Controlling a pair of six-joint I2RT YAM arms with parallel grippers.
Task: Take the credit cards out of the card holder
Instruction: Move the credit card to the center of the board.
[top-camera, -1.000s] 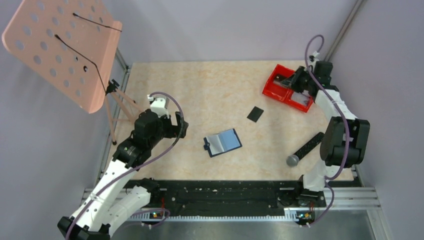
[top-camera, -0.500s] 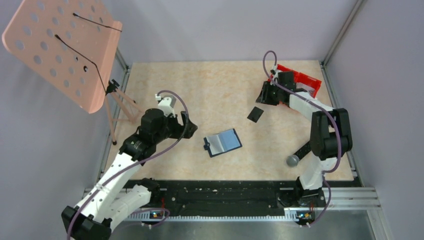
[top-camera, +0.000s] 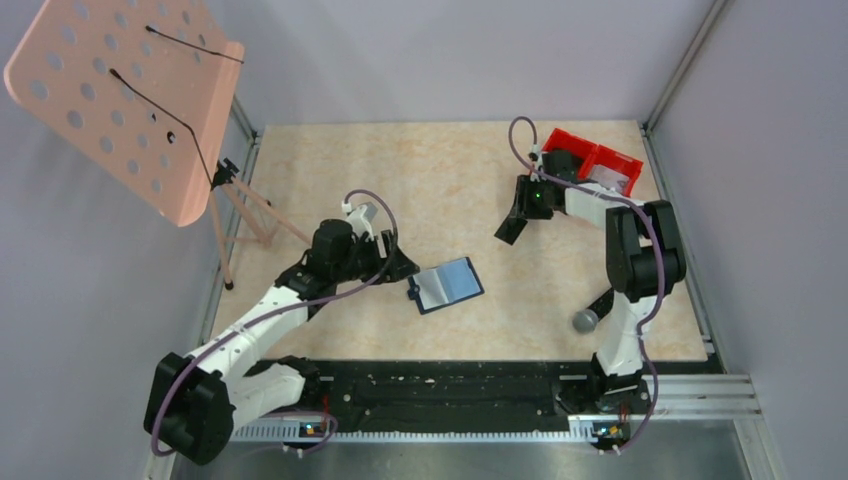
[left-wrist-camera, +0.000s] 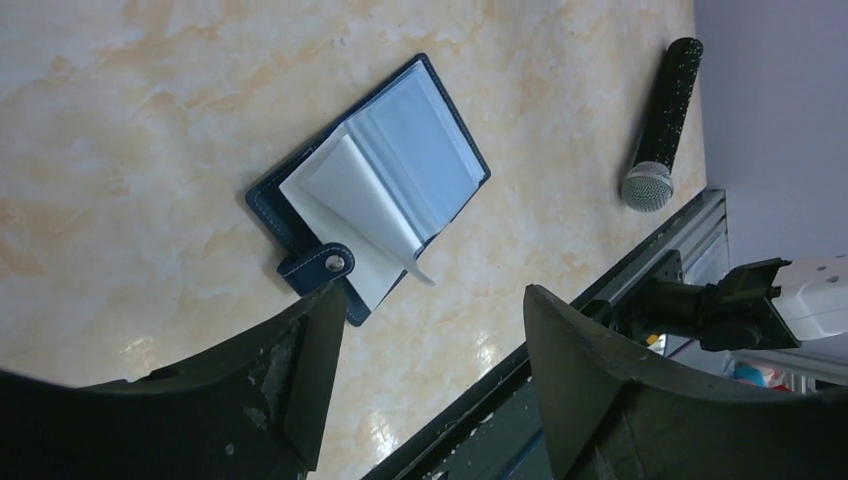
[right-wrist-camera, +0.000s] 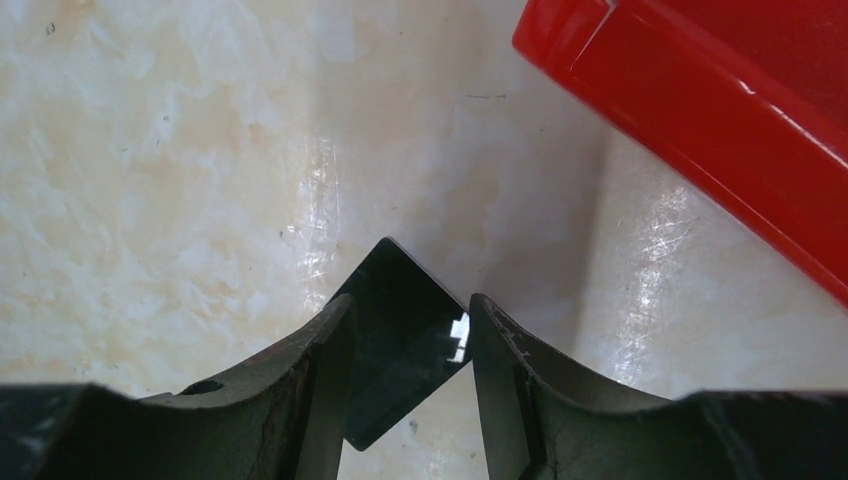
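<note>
On the beige marbled worktop between lilac walls, the open navy bifold card holder lies lengthwise eight-to-two o'clock, both my jaws released.

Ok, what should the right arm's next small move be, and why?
Probably lower the right end effector slightly and close on the black card: it lies flat on the table near the red bin, not touching it, and the open fingers straddle one corner. The card holder lies open by the left end effector, untouched.
</note>
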